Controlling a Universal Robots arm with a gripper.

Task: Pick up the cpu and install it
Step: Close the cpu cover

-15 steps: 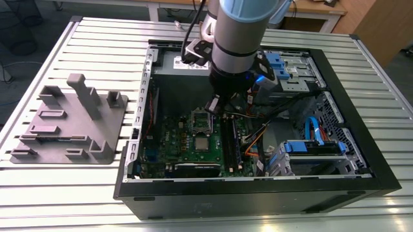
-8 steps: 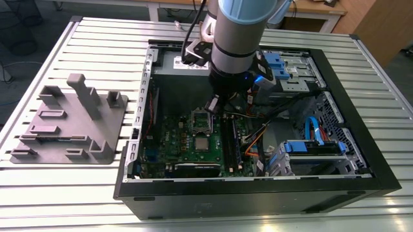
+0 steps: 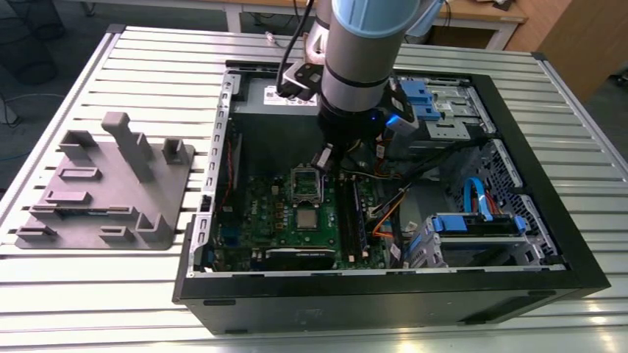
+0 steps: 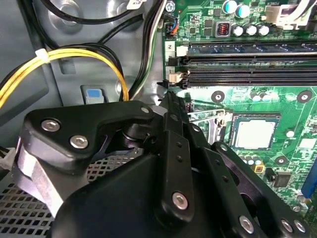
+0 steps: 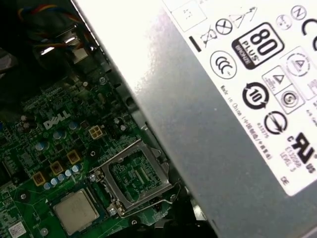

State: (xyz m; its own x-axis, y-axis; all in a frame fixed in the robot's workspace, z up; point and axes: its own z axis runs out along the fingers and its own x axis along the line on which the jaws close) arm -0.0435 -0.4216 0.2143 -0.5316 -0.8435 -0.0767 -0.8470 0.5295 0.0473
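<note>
Exterior view: gripper (image 3: pixel 324 158) hangs by the raised socket frame (image 3: pixel 305 182), finger state untellable, cpu (image 3: pixel 307 218) seated flat in its socket; a skewed approach risks catching the frame.

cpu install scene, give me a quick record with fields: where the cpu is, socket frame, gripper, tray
cpu: pale square chip lying flat on the green motherboard, inside the open computer case; also seen in both wrist views
socket frame: silver frame flipped open, beside the cpu
gripper: down inside the case above the board, next to the open frame, nothing seen in it
tray: grey plastic tray on the slatted table, at the exterior view's left, outside the case
</note>
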